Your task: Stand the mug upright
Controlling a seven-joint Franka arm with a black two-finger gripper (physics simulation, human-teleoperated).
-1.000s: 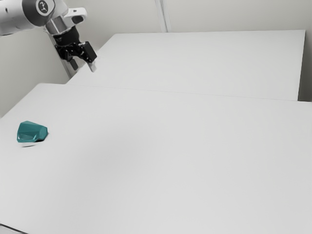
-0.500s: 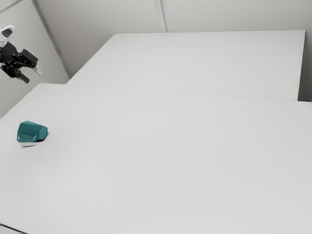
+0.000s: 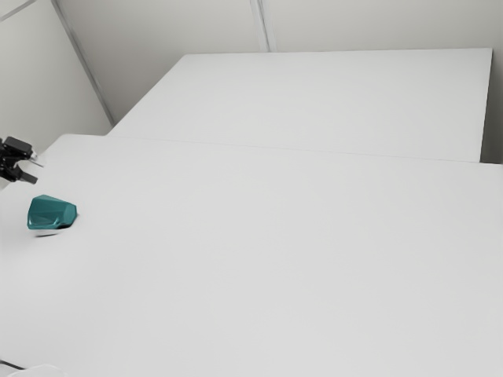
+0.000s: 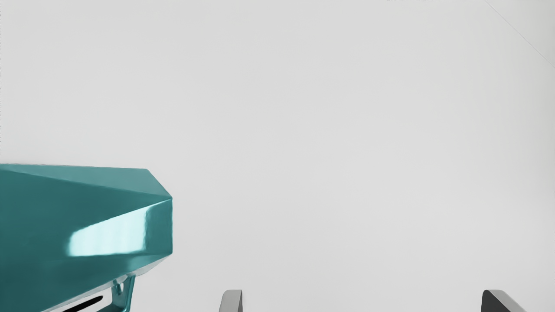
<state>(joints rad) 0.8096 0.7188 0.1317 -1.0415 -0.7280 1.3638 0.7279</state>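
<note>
At the exterior view's left edge, my gripper point(image 3: 33, 171) hangs just above and beside the teal mug point(image 3: 52, 213), not touching it. The faceted mug lies on its side on the white table, its narrower end toward the exterior view's right. In the wrist view the mug point(image 4: 86, 212) is outside the space between my fingers, beyond one of them, with part of its handle visible. My gripper point(image 4: 362, 299) is open, its fingertips wide apart with nothing between them.
The white table point(image 3: 267, 259) spreads out around the mug. A second white surface point(image 3: 314, 102) adjoins its far edge. A dark cable point(image 3: 11, 365) shows at the exterior view's lower left corner, beside a faint pale rounded shape point(image 3: 43, 371).
My gripper has swung toward the exterior view's left and come down close to the mug. The mug has stayed where it was. A pale shape has appeared at the lower left.
</note>
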